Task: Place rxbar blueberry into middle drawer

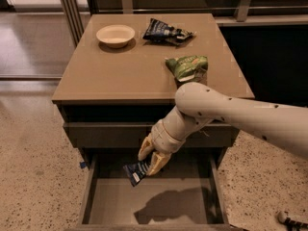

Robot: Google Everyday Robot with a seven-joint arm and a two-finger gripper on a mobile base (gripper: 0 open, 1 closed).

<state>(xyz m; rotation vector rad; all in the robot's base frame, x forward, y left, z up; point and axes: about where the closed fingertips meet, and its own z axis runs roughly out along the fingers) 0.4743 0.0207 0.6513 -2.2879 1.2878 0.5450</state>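
Observation:
My gripper hangs from the white arm in front of the cabinet, over the back part of the pulled-out middle drawer. It is shut on the rxbar blueberry, a small dark navy wrapper with a white patch at its lower end, which dangles tilted a little above the drawer's bare grey-brown floor. The arm's shadow lies on the drawer floor.
On the cabinet top are a cream bowl, a dark blue snack bag and a green snack bag. The closed drawer front sits above the open drawer. Speckled floor surrounds the cabinet.

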